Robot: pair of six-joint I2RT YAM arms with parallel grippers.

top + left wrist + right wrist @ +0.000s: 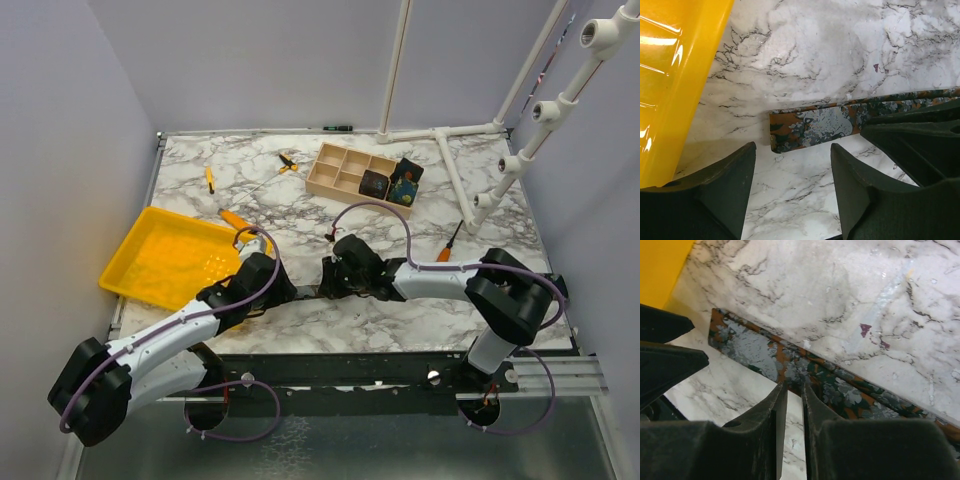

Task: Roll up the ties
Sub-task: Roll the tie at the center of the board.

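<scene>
Here right claw [791, 387], nearly closed, touches tie [765, 352]; left claw [792, 146] gapes.

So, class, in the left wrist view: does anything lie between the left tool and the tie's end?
Nothing visible does: the gap between the open left tool and the end of the tie shows only bare table; the yellow tray sits off to the side.

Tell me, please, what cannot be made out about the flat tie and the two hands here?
Right wrist view: the right hand has its tips at the edge of the tie; the hand itself hides whether they pinch it.
Left wrist view: the tie runs behind the right hand and off the right edge.
Top view: both arms cover the tie; the rolls in the wooden box are too small for patterns.
</scene>
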